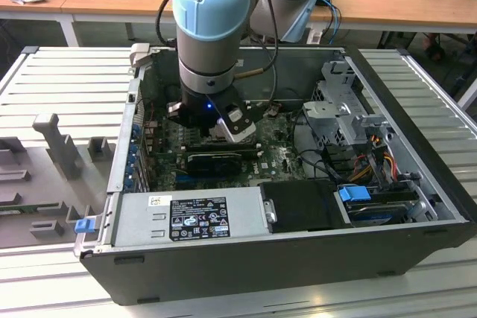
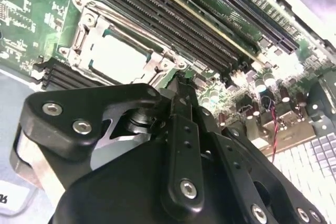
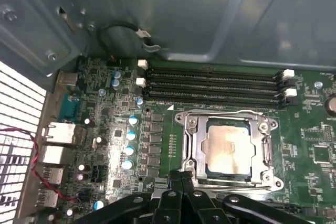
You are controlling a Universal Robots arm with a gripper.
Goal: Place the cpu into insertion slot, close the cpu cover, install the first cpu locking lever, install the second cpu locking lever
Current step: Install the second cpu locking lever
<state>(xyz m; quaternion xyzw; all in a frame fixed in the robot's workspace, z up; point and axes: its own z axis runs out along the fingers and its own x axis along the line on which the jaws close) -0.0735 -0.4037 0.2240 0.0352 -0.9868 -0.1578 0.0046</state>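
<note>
Already the cpu is sitting inside the insertion slot, its pale metal top showing through the square window of the cpu cover, which is lying flat over it; in the second wrist view the chip is glaring white inside the same silvery frame. A thin metal locking lever is running along the socket edge nearest the hand. Rows of long black memory slots are lying just beside the socket on its far side, with the grey wall of the computer case rising behind them. Small blue-topped capacitors are standing in a line near the socket's other side, on the green motherboard.

The hand is hovering just beside the socket's edge, its black fingers appearing drawn together with nothing held between them; whether the tips are touching the lever I cannot tell.

From the exterior view, the arm with its pale blue cap is reaching down into the open case, the hand low over the motherboard. A grey power supply is lying along the case's near wall, and the case is resting on a ribbed metal table.
</note>
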